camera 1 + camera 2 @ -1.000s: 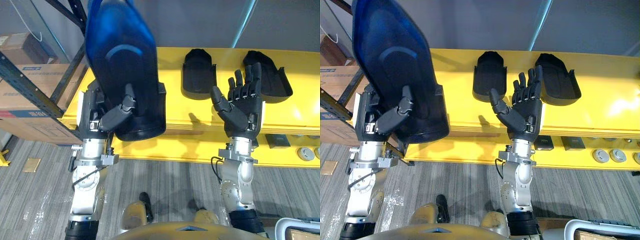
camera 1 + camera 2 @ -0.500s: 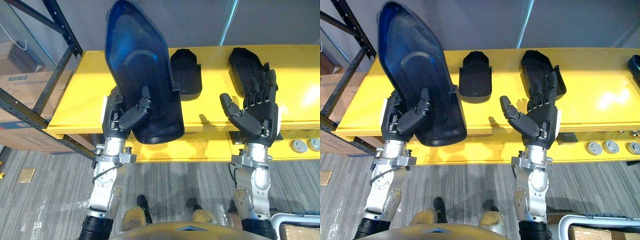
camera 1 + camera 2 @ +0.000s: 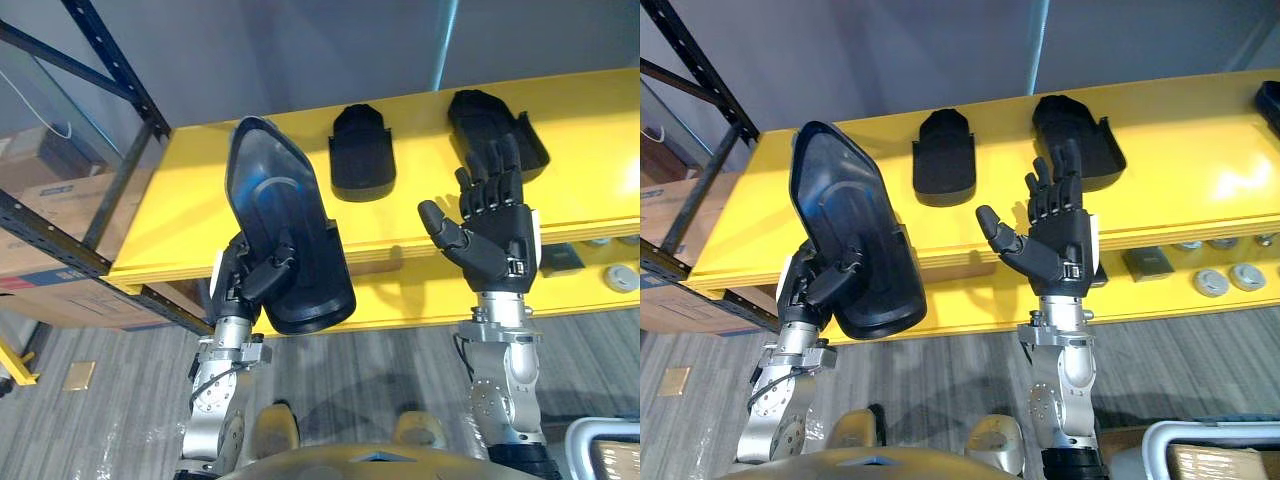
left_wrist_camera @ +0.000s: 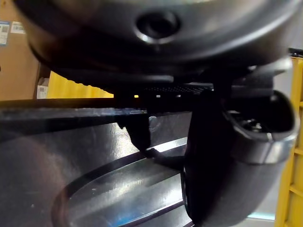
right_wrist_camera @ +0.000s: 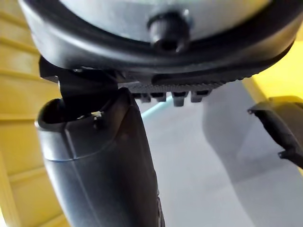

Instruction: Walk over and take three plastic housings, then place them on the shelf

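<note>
My left hand (image 3: 232, 290) is shut on a large dark plastic housing (image 3: 285, 235), held upright over the front edge of the yellow shelf (image 3: 190, 210). In the left wrist view my thumb (image 4: 227, 156) presses on the housing's glossy inner face (image 4: 94, 189). My right hand (image 3: 490, 235) is raised palm up with straight fingers and holds nothing. Two smaller black housings lie on the shelf: one (image 3: 362, 150) at the middle back, the other (image 3: 495, 125) just beyond my right hand's fingers.
A dark metal rack (image 3: 110, 110) with cardboard boxes (image 3: 40, 190) stands at the left. Under the shelf's front lip at the right lie round metal discs (image 3: 1210, 283) and a dark square part (image 3: 1145, 262). Another dark piece (image 3: 1270, 95) shows at the far right.
The whole view has shifted, so the camera moved. The held housing now sits lower and farther from the camera, still in my left hand. My right hand stays open.
</note>
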`<state>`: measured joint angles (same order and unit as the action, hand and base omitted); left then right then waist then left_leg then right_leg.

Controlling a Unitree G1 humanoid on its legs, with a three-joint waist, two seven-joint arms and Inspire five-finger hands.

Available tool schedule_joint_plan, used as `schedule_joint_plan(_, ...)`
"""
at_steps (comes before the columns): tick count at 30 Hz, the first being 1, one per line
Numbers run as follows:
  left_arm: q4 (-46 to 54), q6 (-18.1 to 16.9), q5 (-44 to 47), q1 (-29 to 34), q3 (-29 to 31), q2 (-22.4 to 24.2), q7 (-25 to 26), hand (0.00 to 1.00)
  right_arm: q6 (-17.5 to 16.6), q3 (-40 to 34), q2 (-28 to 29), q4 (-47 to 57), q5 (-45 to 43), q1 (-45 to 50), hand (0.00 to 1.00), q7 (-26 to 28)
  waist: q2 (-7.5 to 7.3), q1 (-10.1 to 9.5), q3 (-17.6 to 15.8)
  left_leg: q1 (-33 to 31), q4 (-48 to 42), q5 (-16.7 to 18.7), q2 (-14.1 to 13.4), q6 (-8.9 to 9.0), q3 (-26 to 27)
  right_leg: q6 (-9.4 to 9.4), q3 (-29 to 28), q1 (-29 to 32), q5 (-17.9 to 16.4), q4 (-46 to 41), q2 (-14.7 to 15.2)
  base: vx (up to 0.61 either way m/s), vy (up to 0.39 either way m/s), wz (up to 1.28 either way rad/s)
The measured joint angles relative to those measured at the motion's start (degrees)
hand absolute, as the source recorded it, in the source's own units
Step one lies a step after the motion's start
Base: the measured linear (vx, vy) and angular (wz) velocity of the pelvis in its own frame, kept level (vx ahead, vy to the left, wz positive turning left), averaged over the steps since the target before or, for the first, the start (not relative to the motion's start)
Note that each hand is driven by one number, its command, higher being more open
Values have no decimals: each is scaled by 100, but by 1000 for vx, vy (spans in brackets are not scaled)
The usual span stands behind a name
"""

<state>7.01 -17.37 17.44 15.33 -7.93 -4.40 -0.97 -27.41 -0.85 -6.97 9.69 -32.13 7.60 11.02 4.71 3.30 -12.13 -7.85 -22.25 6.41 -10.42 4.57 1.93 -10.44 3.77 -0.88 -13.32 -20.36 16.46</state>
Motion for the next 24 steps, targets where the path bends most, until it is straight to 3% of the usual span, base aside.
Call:
schedule_joint_plan(1,1,-10,-3,-27,18,-42,-116,0,-95,25,45,-60,0,-6,100,-68,-54,-20,-3,-80,-180,242,121,343,133,-79,-35,-12,24,39,144,50,380,5)
schedule_joint_plan(3,1,-9,-1,-16,81,-131,-290,0,-216,172,166,-228,64,2,100,-316,-155,-83,74,-327,-556,499,354,193,210,-24,-94,-53,231,340,356,46,364,1)
schedule_joint_plan(4,0,-8,-1,-76,120,-208,-366,0,-236,269,251,-329,243,7,100,-512,-172,-135,85,-480,-747,637,376,109,239,-11,-115,-25,621,492,374,37,370,-1)
schedule_joint_plan(5,1,-7,-4,-115,123,-264,-367,0,-235,341,289,-373,255,18,100,-581,-177,-167,84,-492,-758,663,378,68,259,-5,-111,0,820,508,373,36,429,-2)
schedule_joint_plan(6,14,-7,-18,-185,149,-354,-366,0,-234,484,397,-469,262,27,100,-651,-207,-181,99,-430,-674,649,386,4,302,154,-41,17,1162,529,366,29,381,-10)
schedule_joint_plan(7,107,-5,-65,-224,193,-481,-322,0,-233,626,528,-521,275,27,100,-647,-261,-181,130,-292,-450,575,387,-96,380,200,10,100,1214,505,312,31,306,-13)
schedule_joint_plan(9,251,-4,-126,-373,279,-633,-246,0,-237,714,595,-517,434,29,100,-626,-277,-149,148,-136,-78,403,389,-142,431,59,-85,168,1023,566,0,56,132,-8)
schedule_joint_plan(11,343,-5,-134,-948,241,-758,-41,0,-240,695,509,-475,723,-28,100,-591,-362,-130,211,-133,277,167,456,-147,434,214,-124,319,947,895,-492,65,90,3)
schedule_joint_plan(12,346,-5,-132,-1192,216,-748,62,0,-241,689,445,-457,832,-80,100,-595,-428,-101,251,-169,310,144,504,-145,460,230,-75,331,947,996,-511,51,32,-2)
schedule_joint_plan(14,395,-3,-128,-1552,169,-684,278,0,-210,633,383,-445,1106,-213,100,-691,-342,63,225,-178,430,59,532,-121,478,155,-125,302,996,1126,-519,0,0,0)
schedule_joint_plan(20,671,2,-299,-1520,10,-600,709,0,11,157,180,261,1153,-186,100,-861,-297,205,195,-114,1049,-291,463,-20,578,249,-135,427,1171,1373,-616,-30,-49,-5)
schedule_joint_plan(24,668,172,-806,-1679,624,-571,1424,0,66,-83,-44,936,1221,-187,100,-864,-250,297,-56,41,1405,-488,487,20,677,268,-239,516,1195,1315,-663,-68,-29,-10)
